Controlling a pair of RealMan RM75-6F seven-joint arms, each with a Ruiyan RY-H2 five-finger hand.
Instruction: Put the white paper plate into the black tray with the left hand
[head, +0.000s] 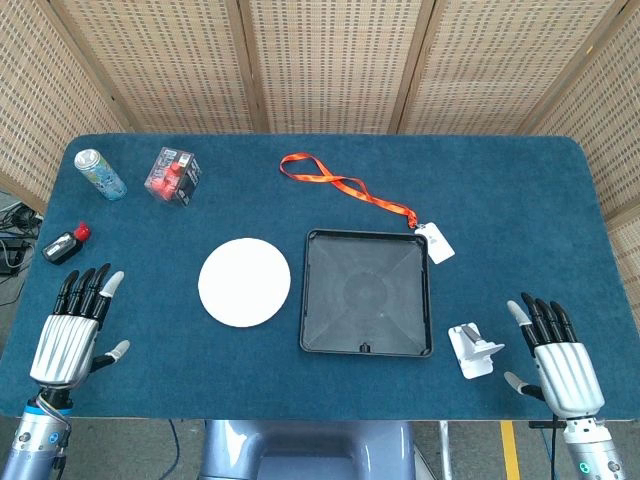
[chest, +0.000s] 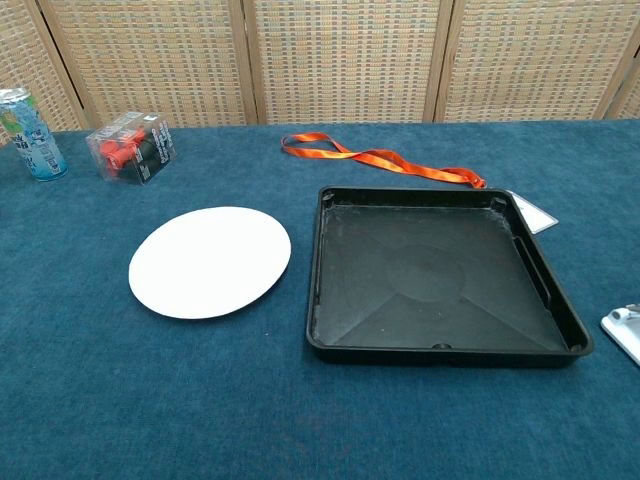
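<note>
**Plate still on the cloth; left hand waits at the near edge**

Nearest the robot, the left hand (head: 70, 330) hovers at about 8 o'clock above the table (head: 520, 190), fingers straight, slightly apart and holding nothing. The right hand (head: 555, 352) mirrors it at about 4 o'clock, fingers likewise extended and empty; just beside it, toward the centre, lies a small white clip-like object (head: 474, 350). Neither hand shows in the chest view.

At the middle of the blue cloth the white paper plate (head: 244, 282) lies flat, just left of the black tray (head: 366, 292), close to it but not touching. In the chest view the plate (chest: 210, 262) sits near the tray (chest: 440, 275), whose floor holds nothing.

Further out, a small black bottle with a red cap (head: 66, 243) lies at 9 o'clock. At the far side, around 10 to 11 o'clock, lies a drink can (head: 100, 174) and beside it sits a clear box (head: 172, 176) of red and dark items. An orange lanyard (head: 345, 186) trails from 12 o'clock toward the tray's far right corner, ending in a white tag (head: 438, 242).

The task appears to stand at its opening: the reach has not begun. The next move likely calls for the left hand to travel toward 3 o'clock to the plate's near-left rim. A thin plate flat on cloth gives little to grip, so getting fingertips beneath the edge may be the delicate part before carrying it rightward over the tray wall.
</note>
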